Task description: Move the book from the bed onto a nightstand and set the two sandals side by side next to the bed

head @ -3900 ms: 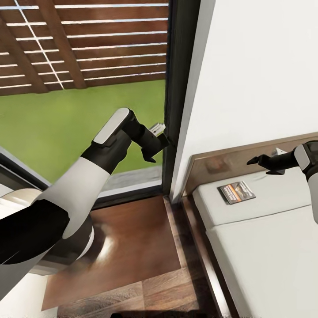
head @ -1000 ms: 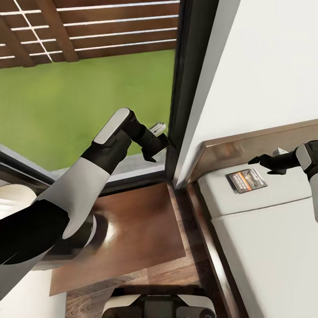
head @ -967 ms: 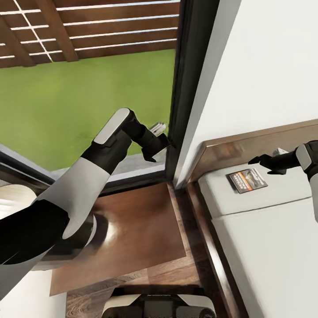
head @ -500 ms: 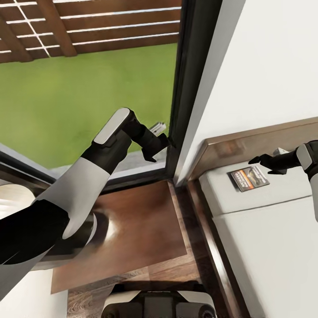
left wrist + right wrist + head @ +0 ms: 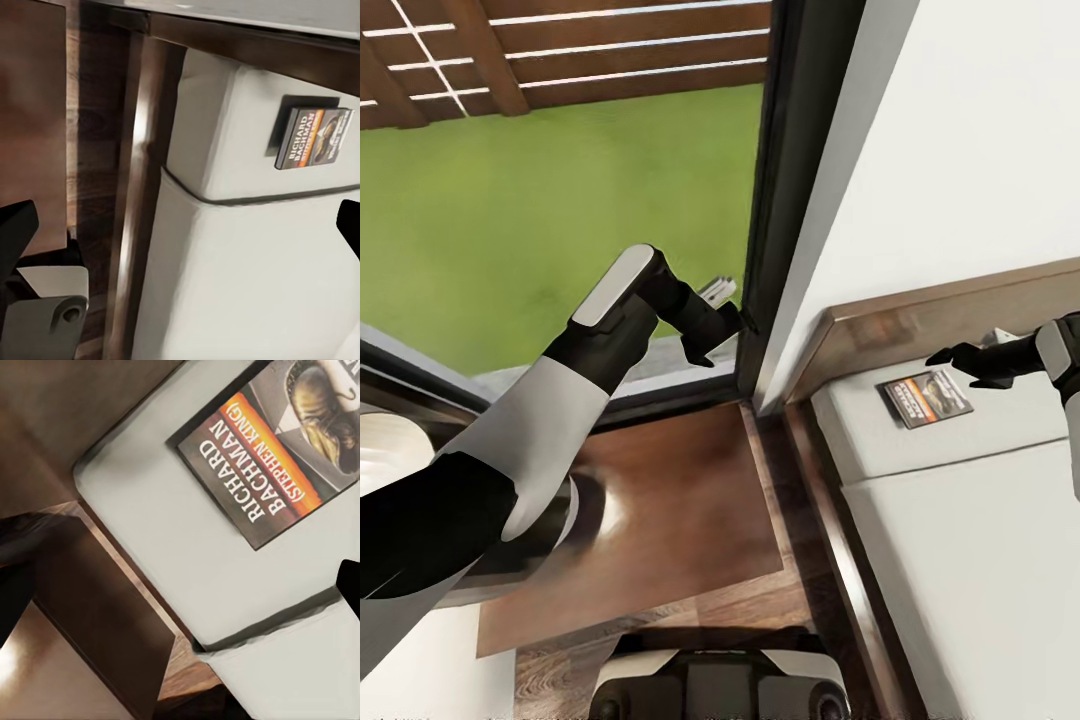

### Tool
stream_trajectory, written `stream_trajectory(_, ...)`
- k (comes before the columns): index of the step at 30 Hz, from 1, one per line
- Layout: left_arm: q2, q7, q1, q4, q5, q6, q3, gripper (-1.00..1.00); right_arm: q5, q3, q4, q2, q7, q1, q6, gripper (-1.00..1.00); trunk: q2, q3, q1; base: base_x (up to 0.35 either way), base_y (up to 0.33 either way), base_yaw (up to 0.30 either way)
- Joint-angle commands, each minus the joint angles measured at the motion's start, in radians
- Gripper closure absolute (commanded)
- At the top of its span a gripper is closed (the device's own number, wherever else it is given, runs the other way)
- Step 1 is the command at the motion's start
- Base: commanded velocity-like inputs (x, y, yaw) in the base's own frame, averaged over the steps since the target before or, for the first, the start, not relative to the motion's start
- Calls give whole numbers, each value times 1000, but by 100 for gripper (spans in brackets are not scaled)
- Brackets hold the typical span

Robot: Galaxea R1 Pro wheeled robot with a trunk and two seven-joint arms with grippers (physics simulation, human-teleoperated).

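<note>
Head view: right gripper [image 5: 952,356], fingers spread, hung just at two o'clock of the book [image 5: 925,397], apparently lining up a grab off the bed [image 5: 960,540].

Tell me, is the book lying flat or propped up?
Flat: the book lies cover-up on the bed near the headboard, its title readable.

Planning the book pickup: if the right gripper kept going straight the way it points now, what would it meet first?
Probably the bed, beside the book. The right gripper looks down at bare mattress there, the book off-centre; depth is unclear.
</note>
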Motion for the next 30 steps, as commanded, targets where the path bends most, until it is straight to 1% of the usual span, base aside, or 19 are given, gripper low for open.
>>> stream_trajectory(1, 0, 7, -1, 0, 4, 6, 0, -100, 8, -7, -1, 1, 5, -1, 4, -100, -1, -2, 0, 0, 0, 0)
stream_trajectory(8, 0, 9, -1, 0, 3, 6, 0, -100, 8, -7, -8, -1, 6, -1, 3, -100, -1, -14, 0, 2, -12, 0)
stream_trajectory(15, 0, 9, 0, -1, 3, 6, 0, -100, 7, -7, -11, -6, 7, -1, 0, -100, -1, -25, 0, 49, -102, 0)
stream_trajectory(23, 0, 8, 0, -2, 3, 6, 0, -100, 7, -7, -13, -7, 8, -2, -5, -100, -1, -38, 0, 26, -48, 0)
stream_trajectory(28, 0, 8, 0, -2, 3, 6, 0, -100, 6, -8, -14, -8, 8, -2, -18, -100, -1, -46, 0, 10, -18, 0)
stream_trajectory(30, 0, 8, 0, -2, 3, 6, 0, -100, 6, -8, -14, -8, 8, -2, -37, -100, -1, -49, 0, 6, -11, 0)
